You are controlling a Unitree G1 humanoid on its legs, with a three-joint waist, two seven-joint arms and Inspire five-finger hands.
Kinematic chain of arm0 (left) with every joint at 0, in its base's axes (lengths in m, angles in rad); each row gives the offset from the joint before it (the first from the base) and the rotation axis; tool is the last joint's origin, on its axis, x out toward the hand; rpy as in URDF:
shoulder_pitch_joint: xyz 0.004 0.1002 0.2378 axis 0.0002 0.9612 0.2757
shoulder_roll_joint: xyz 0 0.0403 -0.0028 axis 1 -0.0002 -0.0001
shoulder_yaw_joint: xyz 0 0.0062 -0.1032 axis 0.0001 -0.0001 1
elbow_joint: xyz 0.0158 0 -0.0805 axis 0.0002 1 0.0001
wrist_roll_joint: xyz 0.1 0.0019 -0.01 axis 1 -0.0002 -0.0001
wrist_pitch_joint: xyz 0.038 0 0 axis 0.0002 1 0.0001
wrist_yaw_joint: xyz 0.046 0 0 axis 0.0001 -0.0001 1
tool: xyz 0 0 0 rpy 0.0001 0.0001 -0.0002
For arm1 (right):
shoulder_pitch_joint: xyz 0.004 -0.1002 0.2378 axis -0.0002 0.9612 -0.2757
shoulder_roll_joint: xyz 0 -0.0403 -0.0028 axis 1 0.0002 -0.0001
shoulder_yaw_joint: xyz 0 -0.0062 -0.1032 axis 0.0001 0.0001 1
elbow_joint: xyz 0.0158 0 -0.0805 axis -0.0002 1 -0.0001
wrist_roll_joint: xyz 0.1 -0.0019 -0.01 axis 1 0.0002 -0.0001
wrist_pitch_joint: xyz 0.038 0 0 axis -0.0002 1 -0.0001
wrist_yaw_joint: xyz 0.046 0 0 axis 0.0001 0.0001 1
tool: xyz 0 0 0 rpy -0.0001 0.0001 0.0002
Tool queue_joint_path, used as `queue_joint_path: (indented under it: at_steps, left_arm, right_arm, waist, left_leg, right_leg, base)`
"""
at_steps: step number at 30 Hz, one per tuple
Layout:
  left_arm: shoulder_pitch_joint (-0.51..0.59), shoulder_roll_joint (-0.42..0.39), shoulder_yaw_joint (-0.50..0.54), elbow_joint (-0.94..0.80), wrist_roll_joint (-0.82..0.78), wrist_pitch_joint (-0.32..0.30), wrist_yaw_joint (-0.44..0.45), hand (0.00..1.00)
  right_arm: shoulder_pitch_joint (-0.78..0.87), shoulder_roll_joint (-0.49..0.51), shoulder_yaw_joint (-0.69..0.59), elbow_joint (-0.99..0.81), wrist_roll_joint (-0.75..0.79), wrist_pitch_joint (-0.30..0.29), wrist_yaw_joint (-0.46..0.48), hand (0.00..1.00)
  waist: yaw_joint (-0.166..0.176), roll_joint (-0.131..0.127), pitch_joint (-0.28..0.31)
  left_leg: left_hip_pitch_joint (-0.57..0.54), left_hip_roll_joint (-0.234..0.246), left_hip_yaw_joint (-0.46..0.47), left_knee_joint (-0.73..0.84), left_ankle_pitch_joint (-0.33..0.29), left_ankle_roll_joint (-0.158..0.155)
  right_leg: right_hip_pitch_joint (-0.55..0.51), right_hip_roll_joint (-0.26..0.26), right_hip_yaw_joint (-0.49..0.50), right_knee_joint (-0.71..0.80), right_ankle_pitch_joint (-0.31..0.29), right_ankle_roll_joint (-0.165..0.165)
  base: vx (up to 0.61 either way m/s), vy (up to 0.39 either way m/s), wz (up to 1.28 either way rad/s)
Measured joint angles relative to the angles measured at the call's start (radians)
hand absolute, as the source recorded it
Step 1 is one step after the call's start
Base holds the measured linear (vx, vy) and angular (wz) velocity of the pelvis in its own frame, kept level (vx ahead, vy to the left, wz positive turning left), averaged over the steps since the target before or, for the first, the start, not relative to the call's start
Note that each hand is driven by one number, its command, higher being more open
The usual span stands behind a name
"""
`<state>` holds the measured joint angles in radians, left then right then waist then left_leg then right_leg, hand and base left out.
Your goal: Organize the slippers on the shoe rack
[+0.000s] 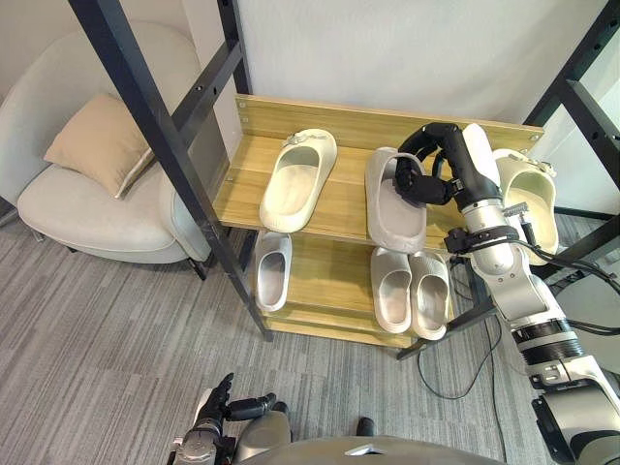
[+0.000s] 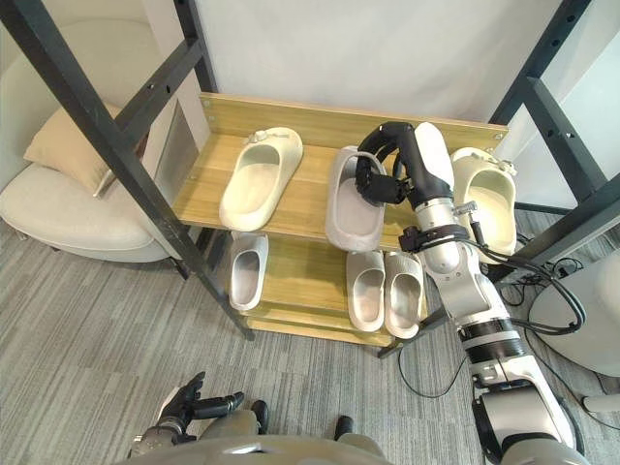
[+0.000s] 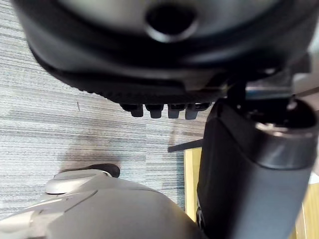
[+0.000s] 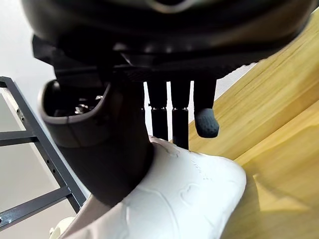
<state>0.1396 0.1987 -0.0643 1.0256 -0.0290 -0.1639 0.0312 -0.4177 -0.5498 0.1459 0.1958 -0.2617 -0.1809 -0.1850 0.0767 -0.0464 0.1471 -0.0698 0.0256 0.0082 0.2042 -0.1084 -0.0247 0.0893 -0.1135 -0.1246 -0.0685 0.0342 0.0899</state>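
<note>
Pick-up step: the grey slipper (image 1: 392, 221), on the top shelf (image 1: 344, 203) of the shoe rack (image 1: 320, 108), is pinched by the right hand (image 1: 415, 182); squaring beside the cream slipper (image 1: 298, 179), then release, is likely required; left hand (image 1: 221, 405) relaxed, low

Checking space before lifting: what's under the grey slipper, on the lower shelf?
A pair of pale slippers, side by side on the lower shelf. The upper shelf covers their far ends.
</note>
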Motion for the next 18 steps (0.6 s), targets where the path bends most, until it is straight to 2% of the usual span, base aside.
queue_joint_path:
  at_steps: [8,12,16,18]
  left_arm:
    - [0.0,-0.002,0.0,0.001,0.0,0.001,0.0,1.0]
    - [0.001,-0.006,0.002,-0.002,0.001,0.003,0.002,1.0]
    - [0.001,-0.007,0.003,-0.001,0.004,0.02,0.003,1.0]
    - [0.002,-0.008,0.003,-0.001,0.005,0.022,0.004,1.0]
  right_arm:
    - [0.016,0.003,-0.001,-0.067,0.028,0.001,0.026,0.0]
    - [0.084,0.037,-0.025,-0.233,0.027,-0.001,0.026,0.0]
    - [0.129,0.101,-0.102,-0.384,0.027,-0.023,0.006,0.0]
    - [0.143,0.136,-0.143,-0.488,0.029,-0.054,-0.024,0.0]
  waist:
    - [-0.006,0.005,0.005]
    - [-0.017,0.012,0.008]
    - [-0.029,0.017,0.01]
    - [-0.035,0.019,0.011]
  left_leg:
    - [0.014,-0.002,0.001,-0.022,0.012,-0.003]
    - [0.026,0.0,0.008,-0.033,0.012,-0.003]
    - [0.055,0.0,0.01,-0.045,0.01,-0.003]
    - [0.058,0.0,0.014,-0.045,0.009,-0.003]
  right_leg:
    - [0.001,-0.003,-0.003,0.002,0.004,-0.001]
    - [0.004,-0.002,-0.003,0.008,0.004,-0.001]
    - [0.023,-0.002,-0.005,0.014,0.004,-0.001]
    - [0.024,-0.003,-0.006,0.016,0.003,-0.001]
  base:
    - [0.0,0.0,0.0]
    - [0.01,0.007,-0.04]
    - [0.0,0.0,0.0]
    - [0.0,0.0,0.0]
